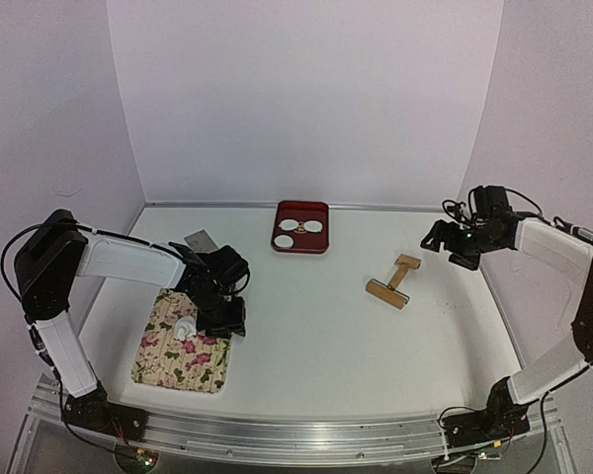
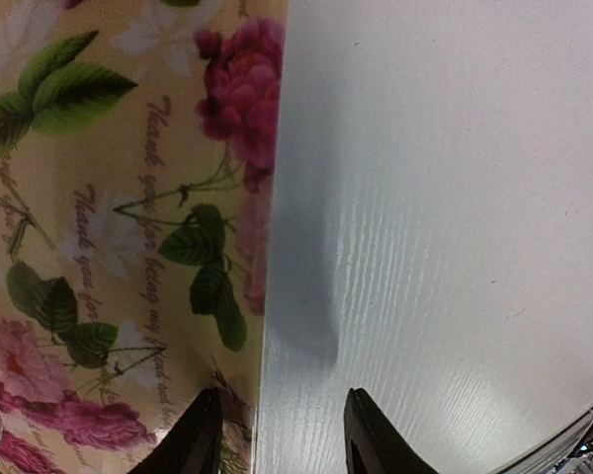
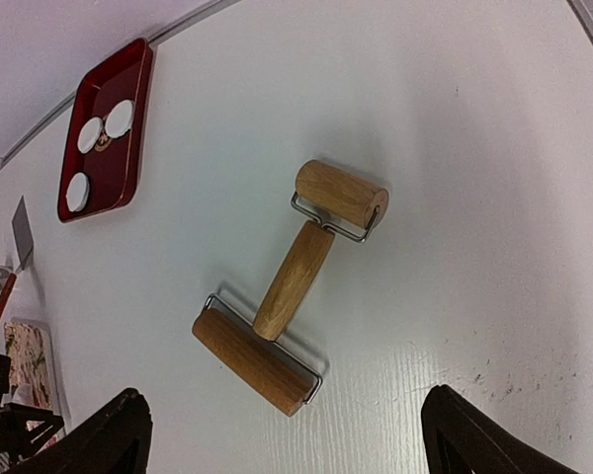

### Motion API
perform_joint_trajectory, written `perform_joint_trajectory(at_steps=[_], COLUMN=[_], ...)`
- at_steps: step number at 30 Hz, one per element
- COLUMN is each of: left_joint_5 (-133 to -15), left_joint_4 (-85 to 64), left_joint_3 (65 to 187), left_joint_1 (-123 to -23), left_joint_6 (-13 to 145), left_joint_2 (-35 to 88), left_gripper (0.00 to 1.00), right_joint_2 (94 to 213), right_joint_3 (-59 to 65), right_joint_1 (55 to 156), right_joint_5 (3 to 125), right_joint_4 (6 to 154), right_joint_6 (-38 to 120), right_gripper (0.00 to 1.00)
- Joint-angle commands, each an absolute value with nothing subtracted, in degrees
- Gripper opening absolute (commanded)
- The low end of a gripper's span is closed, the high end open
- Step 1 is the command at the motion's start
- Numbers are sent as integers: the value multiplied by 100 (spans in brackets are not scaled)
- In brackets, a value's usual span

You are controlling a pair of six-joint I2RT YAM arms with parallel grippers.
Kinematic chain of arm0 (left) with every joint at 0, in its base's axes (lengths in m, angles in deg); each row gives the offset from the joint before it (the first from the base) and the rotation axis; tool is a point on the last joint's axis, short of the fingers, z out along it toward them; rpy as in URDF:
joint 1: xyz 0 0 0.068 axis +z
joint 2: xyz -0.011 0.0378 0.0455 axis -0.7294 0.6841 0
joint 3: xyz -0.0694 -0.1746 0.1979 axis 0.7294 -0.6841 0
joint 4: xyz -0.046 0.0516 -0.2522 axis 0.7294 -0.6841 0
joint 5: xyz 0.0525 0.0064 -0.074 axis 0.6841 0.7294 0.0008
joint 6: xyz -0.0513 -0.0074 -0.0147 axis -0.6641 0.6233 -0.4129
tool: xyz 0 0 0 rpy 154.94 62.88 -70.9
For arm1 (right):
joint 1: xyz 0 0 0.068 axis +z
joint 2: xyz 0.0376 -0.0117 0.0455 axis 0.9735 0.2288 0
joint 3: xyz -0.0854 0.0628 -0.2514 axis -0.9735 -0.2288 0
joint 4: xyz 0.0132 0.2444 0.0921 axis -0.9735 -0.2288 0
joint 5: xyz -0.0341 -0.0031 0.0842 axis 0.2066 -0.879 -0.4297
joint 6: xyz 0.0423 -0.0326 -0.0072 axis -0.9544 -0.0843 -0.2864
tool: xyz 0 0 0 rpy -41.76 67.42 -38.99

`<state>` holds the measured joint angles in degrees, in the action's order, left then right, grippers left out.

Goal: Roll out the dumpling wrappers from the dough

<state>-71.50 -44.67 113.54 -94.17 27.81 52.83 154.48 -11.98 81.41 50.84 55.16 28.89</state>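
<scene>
The dough [image 1: 186, 328] is a small white lump on the floral mat [image 1: 173, 360]. My left gripper [image 1: 225, 318] hangs low over the mat's right edge. In the left wrist view its fingers [image 2: 193, 439] straddle that edge of the mat [image 2: 109, 247], apart, with nothing between them. Three round dumpling wrappers [image 3: 120, 117] lie in the red tray [image 3: 138, 89]; from above, three wrappers [image 1: 290, 226] show in the red tray [image 1: 301, 247]. My right gripper [image 1: 443, 238] stands wide open above the table. The wooden double roller [image 3: 292, 286] lies ahead of its fingertips [image 3: 119, 434], untouched.
A metal scraper [image 1: 198, 240] with a red handle lies behind the mat. The wooden roller [image 1: 395, 281] rests at right of centre. White walls close off the back and both sides. The table's near edge is an aluminium rail [image 1: 306, 434].
</scene>
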Motion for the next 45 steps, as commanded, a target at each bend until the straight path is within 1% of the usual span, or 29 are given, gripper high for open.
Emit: perform_joint_trajectory(at_steps=[1,6,15,22,25,27,29,31,33,36,39,41,42,45], left_joint_5=[-7044,-7136,-7405,-7804,-8072,-8169,-8170,-8020,-7804,-7475,-7182,-7088,-7094,-7055], left_joint_4=[-4643,-4669,-4887,-4834,-4732,-4674,-4609,-4614,-4647,-4705,-4744,-4724,-4664,-4614], left_joint_3=[11602,11875,13158,14086,14347,14404,14394,14362,14317,14235,14134,14084,14069,14182], left_joint_1=[-9578,-9936,-10496,-10669,-10701,-10712,-10712,-10713,-10713,-10709,-10719,-10704,-10704,-10704], left_joint_6=[2593,2408,2121,2318,2377,2383,2385,2404,2417,2413,2393,2438,2525,2778], left_joint_2=[5444,5732,6543,7167,7330,7313,7190,7005,6763,6384,6023,5818,5751,5619], left_gripper=[34,19,1,1,5,11,21,33,42,56,66,70,71,70], right_joint_2=[15516,15535,15486,15563,15791,15993,16168,16348,16521,16824,17149,17366,17488,17867], right_joint_3=[-985,-1064,-1229,-1364,-1280,-1165,-1040,-954,-901,-903,-915,-850,-802,-545], right_joint_1=[8277,8352,8390,8430,8433,8438,8441,8438,8448,8448,8453,8444,8443,8448], right_joint_5=[4997,4997,4944,5143,5207,5180,5135,5047,4880,4505,4315,4231,4209,4295], right_joint_4=[5534,5531,5515,5515,5498,5490,5480,5482,5526,5818,6180,6358,6429,6478], right_joint_6=[2864,2852,2905,2853,2829,2822,2790,2690,2509,2156,1789,1638,1583,1508], right_gripper=[95,95,96,96,96,96,96,95,94,85,79,77,77,71])
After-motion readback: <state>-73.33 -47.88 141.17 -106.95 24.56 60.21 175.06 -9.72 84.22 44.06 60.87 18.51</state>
